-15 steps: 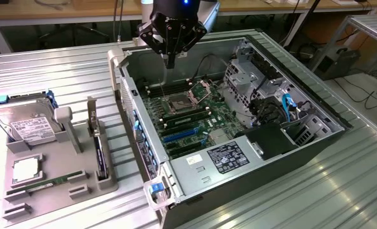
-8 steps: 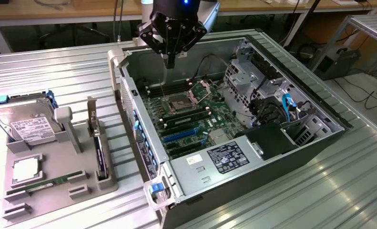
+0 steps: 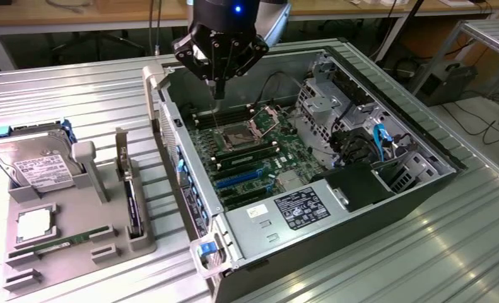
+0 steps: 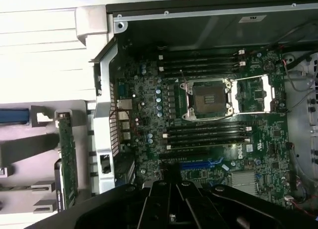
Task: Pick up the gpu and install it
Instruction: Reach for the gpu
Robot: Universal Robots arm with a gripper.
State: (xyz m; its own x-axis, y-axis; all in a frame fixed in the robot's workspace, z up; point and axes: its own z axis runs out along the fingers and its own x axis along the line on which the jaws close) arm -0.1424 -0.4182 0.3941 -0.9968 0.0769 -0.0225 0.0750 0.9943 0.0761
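The gpu (image 3: 130, 201) stands on edge in a slot of the grey holder (image 3: 81, 255), a thin dark card with its silver bracket (image 3: 121, 151) at the far end. The wrist view has it edge-on as a green strip (image 4: 66, 154) beside the case wall. My gripper (image 3: 219, 93) hangs over the far end of the open computer case (image 3: 384, 208), above the motherboard (image 3: 258, 161) and well to the exterior view's right of the gpu. Its fingers (image 4: 171, 187) are shut together and hold nothing.
The holder also carries a silver hard drive (image 3: 32, 165), a square processor (image 3: 35, 224) and a narrow green memory stick (image 3: 60, 243). On the motherboard are an open CPU socket (image 4: 208, 97), memory slots (image 4: 201, 62) and blue expansion slots (image 4: 198, 165). Drive cages and cables (image 3: 375, 139) fill the case's right.
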